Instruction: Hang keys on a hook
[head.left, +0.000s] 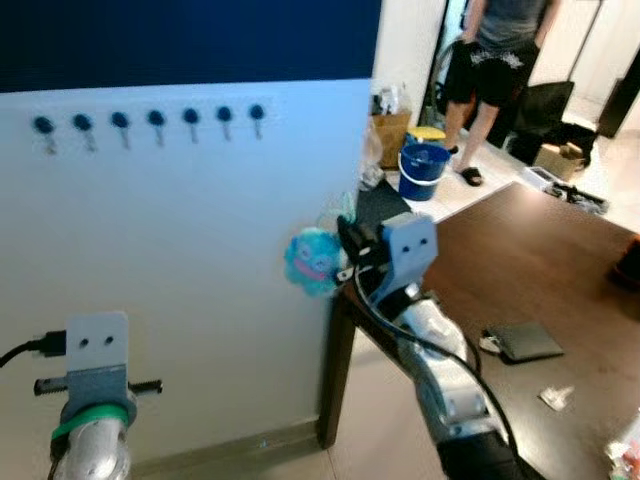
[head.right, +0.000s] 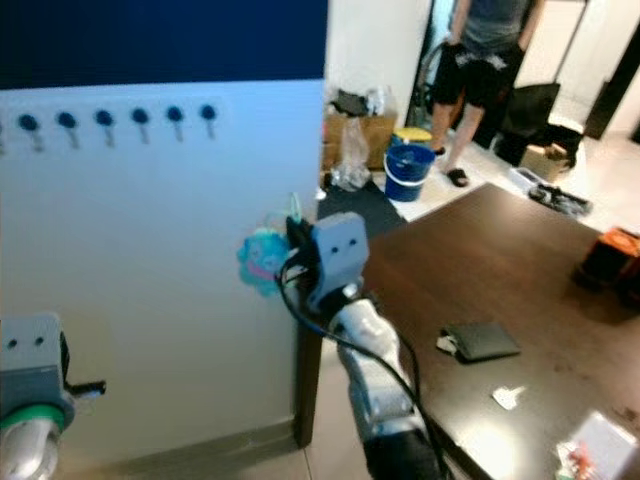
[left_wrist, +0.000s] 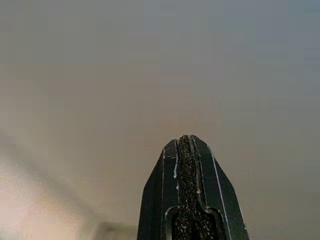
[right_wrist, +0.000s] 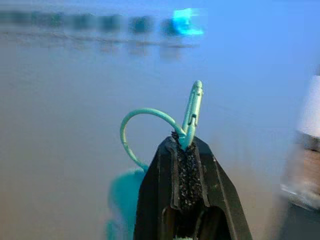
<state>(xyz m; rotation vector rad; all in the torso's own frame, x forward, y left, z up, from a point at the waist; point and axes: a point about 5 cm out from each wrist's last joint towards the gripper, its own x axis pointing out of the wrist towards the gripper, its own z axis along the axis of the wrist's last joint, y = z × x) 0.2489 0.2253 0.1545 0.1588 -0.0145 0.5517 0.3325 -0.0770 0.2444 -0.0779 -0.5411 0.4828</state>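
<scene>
So your right pincer (right_wrist: 186, 142) is clamped on the keyring's teal loop (right_wrist: 145, 125), fluffy charm (head.left: 312, 262) dangling below the hooks (head.left: 256, 113), so hanging remains, while your left pincer (left_wrist: 189, 145) idles closed.

A row of hooks (head.left: 155, 120) runs along the wall (head.left: 200, 260) at the left, high up. The right tool (head.left: 345, 232) sits below and right of the last hook, near the wall's right edge, with the key ring (right_wrist: 150, 125) pinched at its tip and a plush charm (head.left: 312, 262) hanging beside it. The table (head.left: 540, 270) stands to the right, carrying a wallet (head.left: 525, 341). Far behind, a bucket (head.left: 423, 170) stands on the floor beside a person (head.left: 495, 60). The left tool (left_wrist: 189, 150) is near left, facing the wall.
</scene>
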